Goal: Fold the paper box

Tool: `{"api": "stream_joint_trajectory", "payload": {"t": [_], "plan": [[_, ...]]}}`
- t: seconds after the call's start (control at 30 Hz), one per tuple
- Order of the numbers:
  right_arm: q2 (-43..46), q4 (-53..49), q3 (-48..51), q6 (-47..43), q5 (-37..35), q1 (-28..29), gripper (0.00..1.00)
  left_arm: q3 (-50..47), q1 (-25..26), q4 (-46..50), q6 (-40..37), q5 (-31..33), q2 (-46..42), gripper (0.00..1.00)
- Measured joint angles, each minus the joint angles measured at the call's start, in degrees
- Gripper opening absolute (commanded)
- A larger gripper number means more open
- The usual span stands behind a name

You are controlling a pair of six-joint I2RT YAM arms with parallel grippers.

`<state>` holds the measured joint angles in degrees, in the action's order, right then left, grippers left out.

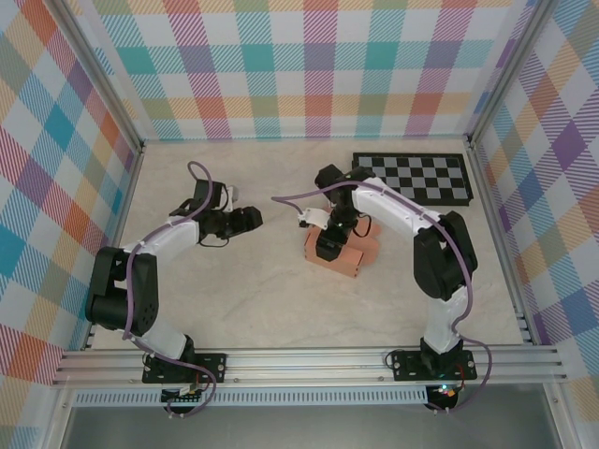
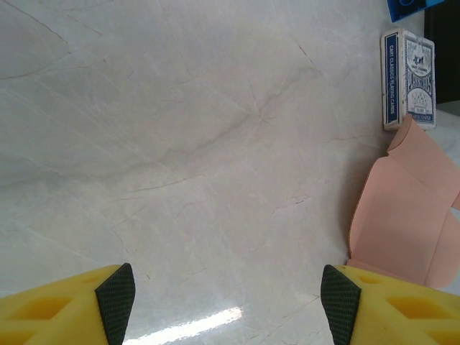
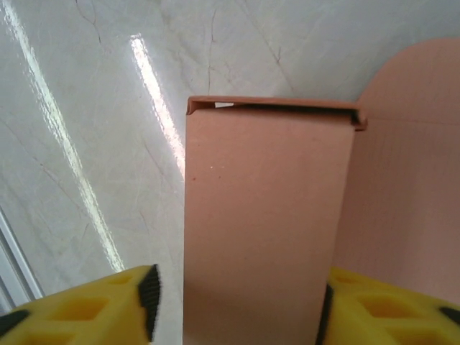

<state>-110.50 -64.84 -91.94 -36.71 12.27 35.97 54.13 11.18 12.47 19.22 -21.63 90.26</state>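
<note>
The paper box [image 1: 348,257] is salmon-orange cardboard, standing as a partly formed rectangular box near the table's middle. In the right wrist view the paper box [image 3: 266,230] fills the space between the jaws, with a rounded flap open on its right side. My right gripper [image 3: 237,309] straddles it from above. The right pad touches the box wall, and a narrow gap shows between the left pad [image 3: 149,298] and the box. My left gripper [image 2: 230,302] stands open over bare table, left of the box [image 2: 402,215], with nothing between its fingers. From above, the left gripper [image 1: 251,221] points toward the right gripper [image 1: 328,245].
A black-and-white checkered mat [image 1: 416,178] lies at the back right. A blue-white card pack [image 2: 408,79] lies beyond the box, with a blue object [image 2: 406,8] past it. Plaid walls enclose the table on three sides.
</note>
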Motion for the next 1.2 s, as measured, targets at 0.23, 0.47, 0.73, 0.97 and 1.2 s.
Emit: {"api": "stream_joint_trajectory", "payload": {"t": [0.23, 0.47, 0.73, 0.97, 1.2], "plan": [[-0.6, -1.6, 0.3, -2.6, -0.3, 3.4, 0.28, 0.0, -1.0, 0.0, -0.6, -0.8, 0.0, 0.71], [0.1, 5.4, 7.6, -2.8, -9.6, 12.1, 0.29, -1.4, -2.5, -0.7, 0.0, -0.6, 0.0, 0.71], [6.3, 15.4, 15.3, -2.3, -18.1, 17.7, 0.38, -4.9, -2.7, -2.1, 3.1, 0.7, -2.1, 0.71], [35.9, 32.7, 34.5, 2.9, -12.7, 14.5, 0.66, -9.9, -2.3, -5.6, 5.5, -0.2, -6.1, 0.66], [48.9, 54.1, 49.0, 29.6, -3.3, -13.6, 1.0, -18.6, -0.9, -6.7, 4.3, -0.8, -18.6, 0.77]]}}
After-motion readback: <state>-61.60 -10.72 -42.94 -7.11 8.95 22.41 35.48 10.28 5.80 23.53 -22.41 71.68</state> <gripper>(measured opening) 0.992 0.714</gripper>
